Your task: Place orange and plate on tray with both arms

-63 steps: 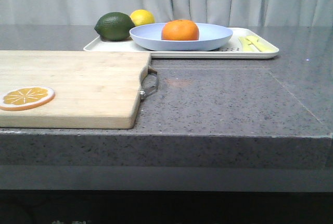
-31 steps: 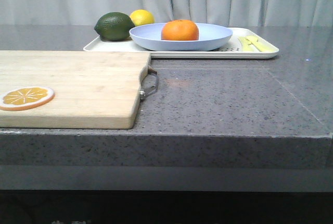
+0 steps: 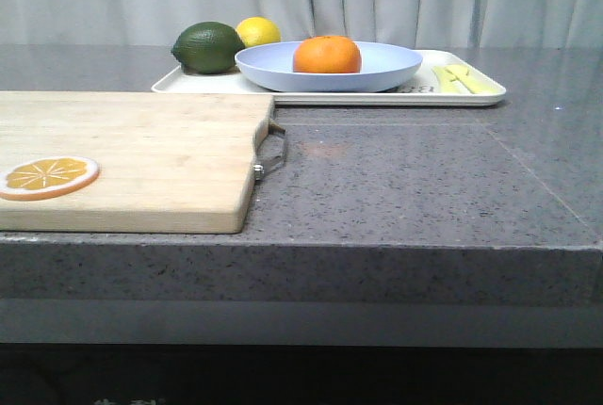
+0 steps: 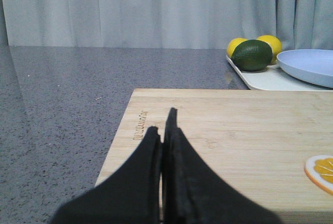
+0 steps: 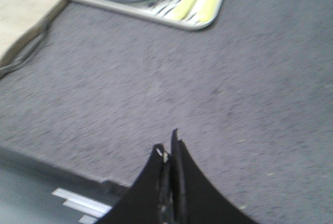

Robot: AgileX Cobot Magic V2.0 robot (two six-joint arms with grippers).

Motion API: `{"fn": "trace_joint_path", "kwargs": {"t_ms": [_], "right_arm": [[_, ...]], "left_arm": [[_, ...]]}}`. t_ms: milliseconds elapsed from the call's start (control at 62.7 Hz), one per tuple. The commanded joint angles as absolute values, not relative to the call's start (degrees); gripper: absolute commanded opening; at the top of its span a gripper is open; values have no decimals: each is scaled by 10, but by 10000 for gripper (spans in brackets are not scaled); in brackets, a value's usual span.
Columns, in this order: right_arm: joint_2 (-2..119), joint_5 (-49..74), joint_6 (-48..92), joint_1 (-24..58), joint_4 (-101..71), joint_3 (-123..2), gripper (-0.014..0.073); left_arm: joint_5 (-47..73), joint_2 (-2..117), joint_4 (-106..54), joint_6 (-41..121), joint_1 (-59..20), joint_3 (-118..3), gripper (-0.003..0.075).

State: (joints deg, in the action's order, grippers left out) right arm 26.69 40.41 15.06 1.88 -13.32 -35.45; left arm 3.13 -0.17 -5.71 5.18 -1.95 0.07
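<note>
Orange (image 3: 327,54): is being carried inside the plate, a little to the left of the plate's middle, resting on its floor.
Plate (image 3: 377,68): is being borne by the tray, sitting on the tray's middle part, its rim rising above the tray's rim.
Tray (image 3: 471,96): is lying flat on the grey table (image 3: 424,179), at the far side, behind the cutting board's far right corner.
Lime (image 3: 207,47): is being kept on the tray's left end, just left of the plate.
Lemon (image 3: 258,31): is being seen behind the lime on the tray, partly hidden by the plate rim; in the left wrist view two yellow fruits are showing behind the lime.
Yellow strips (image 3: 464,78): are lying on the tray's right end, right of the plate.
Cutting board (image 3: 141,155): is lying nearer than the tray, to its left, with the metal handle (image 3: 273,151) turned toward the bare table.
Orange slice (image 3: 47,177): is resting on the board, well apart from the tray.
Left gripper (image 4: 164,130): is being held over the board's near part, fingers pressed together, nothing between them.
Right gripper (image 5: 168,148): is being held over the table near its front edge, well short of the tray, fingers closed together and empty; this view is blurred.
</note>
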Motion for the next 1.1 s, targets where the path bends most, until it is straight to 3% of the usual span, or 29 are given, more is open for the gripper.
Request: {"fn": "trace_joint_path", "kwargs": {"t_ms": [0, 207, 415, 1084], "right_arm": [[219, 274, 163, 8, -118, -297, -68], [98, 96, 163, 0, -128, -121, -68], [7, 37, 163, -7, -129, -15, -68], [-19, 32, 163, 1, -130, 13, -68]], "left_arm": [[-17, -13, -62, 47, -18, 3, -18], [-17, -13, -62, 47, -18, 3, -18], [-17, -13, -62, 47, -18, 3, -18], [-17, -13, -62, 47, -18, 3, -18]]}}
